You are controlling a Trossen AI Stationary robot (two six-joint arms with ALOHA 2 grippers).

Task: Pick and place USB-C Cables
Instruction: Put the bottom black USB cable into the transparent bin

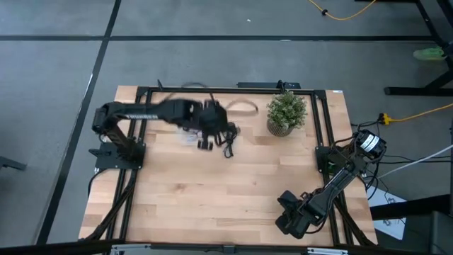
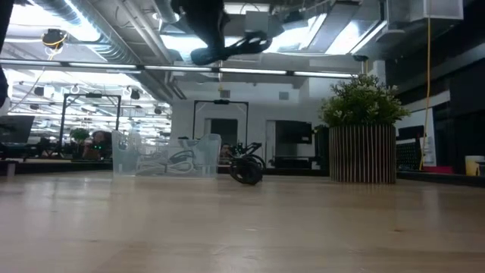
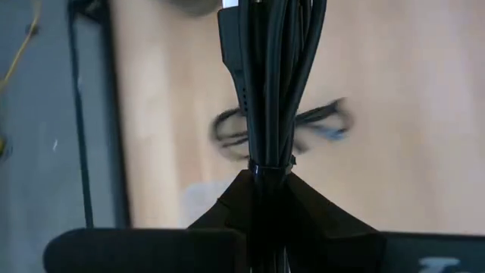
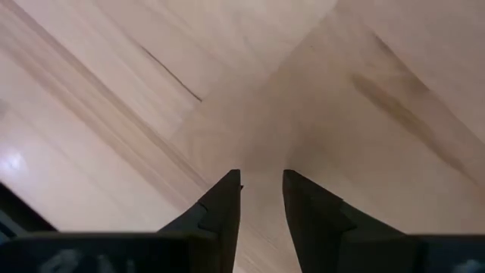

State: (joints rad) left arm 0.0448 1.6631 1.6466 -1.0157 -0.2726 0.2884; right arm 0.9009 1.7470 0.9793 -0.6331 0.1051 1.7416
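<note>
the left end effector (image 3: pixel 261 171) is clamped on 1 black usb-c cable (image 3: pixel 269 68), raised above the surface (image 1: pixel 212 198) near the plant (image 1: pixel 286 113); another black cable (image 2: pixel 247 171) lies below.

the right end effector (image 4: pixel 261 201) rests slightly apart.

Two matte black jointed arms (image 1: pixel 141 113), thick black wiring, each claw (image 4: pixel 261 199) with wedge-shaped fingers.

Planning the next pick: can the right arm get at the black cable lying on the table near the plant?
Probably, with a long stretch: the right gripper waits at the near edge, bare wood between it and the black cable.
</note>
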